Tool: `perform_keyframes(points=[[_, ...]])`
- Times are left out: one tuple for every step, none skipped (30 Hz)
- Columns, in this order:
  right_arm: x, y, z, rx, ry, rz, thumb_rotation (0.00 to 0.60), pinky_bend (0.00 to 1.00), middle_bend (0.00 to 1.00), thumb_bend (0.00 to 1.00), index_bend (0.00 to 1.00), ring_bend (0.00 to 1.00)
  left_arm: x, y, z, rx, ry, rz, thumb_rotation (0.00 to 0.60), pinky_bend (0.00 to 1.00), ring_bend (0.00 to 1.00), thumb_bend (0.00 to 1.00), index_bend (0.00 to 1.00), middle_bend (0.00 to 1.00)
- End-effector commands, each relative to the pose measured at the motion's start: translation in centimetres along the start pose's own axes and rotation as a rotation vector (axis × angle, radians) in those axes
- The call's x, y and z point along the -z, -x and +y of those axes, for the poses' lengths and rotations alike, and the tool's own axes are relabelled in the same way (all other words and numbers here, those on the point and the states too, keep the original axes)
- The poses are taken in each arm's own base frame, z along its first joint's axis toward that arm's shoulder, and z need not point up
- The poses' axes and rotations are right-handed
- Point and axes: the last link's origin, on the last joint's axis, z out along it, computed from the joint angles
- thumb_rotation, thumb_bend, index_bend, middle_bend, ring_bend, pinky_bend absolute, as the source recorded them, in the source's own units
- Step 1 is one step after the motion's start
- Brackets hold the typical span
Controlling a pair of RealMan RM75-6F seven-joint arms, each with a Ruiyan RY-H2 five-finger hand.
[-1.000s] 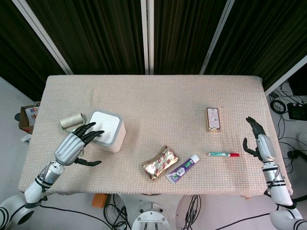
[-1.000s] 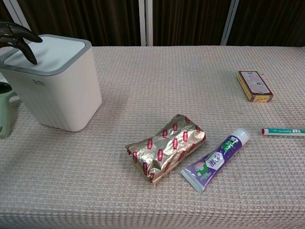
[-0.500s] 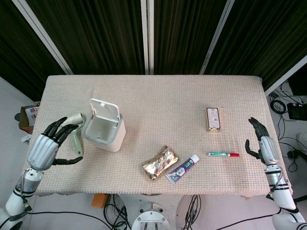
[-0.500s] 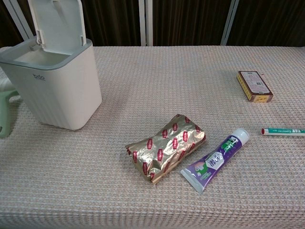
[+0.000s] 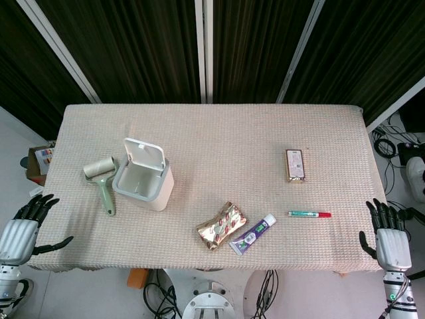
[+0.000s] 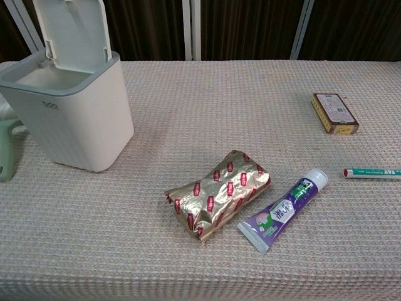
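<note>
My left hand (image 5: 18, 232) sits off the table's (image 5: 212, 133) near-left corner, fingers spread, holding nothing. My right hand (image 5: 387, 236) sits off the near-right corner, fingers likewise spread and holding nothing. The white bin (image 5: 143, 175) stands with its lid tipped up; its front reads "bdo" in the chest view. A green lint roller (image 5: 101, 183) lies just left of the bin. Right of the bin lie a gold snack packet (image 5: 221, 226), a purple toothpaste tube (image 5: 253, 234), a pen (image 5: 309, 214) and a small box (image 5: 296, 165); their print is unreadable.
</note>
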Motion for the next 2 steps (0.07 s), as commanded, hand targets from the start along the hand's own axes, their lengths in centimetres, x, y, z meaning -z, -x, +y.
perform_keyframes(points=[[1.00, -0.76, -0.14, -0.007, 0.003, 0.011, 0.600, 0.00, 0.00, 0.35, 0.00, 0.00, 0.21, -0.02, 0.13, -0.006, 0.014, 0.020, 0.224, 0.22, 0.07, 0.09, 0.14, 0.10], [1.00, -0.86, -0.24, -0.008, -0.001, 0.010, 0.600, 0.00, 0.00, 0.35, 0.00, 0.00, 0.20, -0.05, 0.15, -0.007, 0.019, 0.031, 0.221, 0.22, 0.07, 0.09, 0.14, 0.10]])
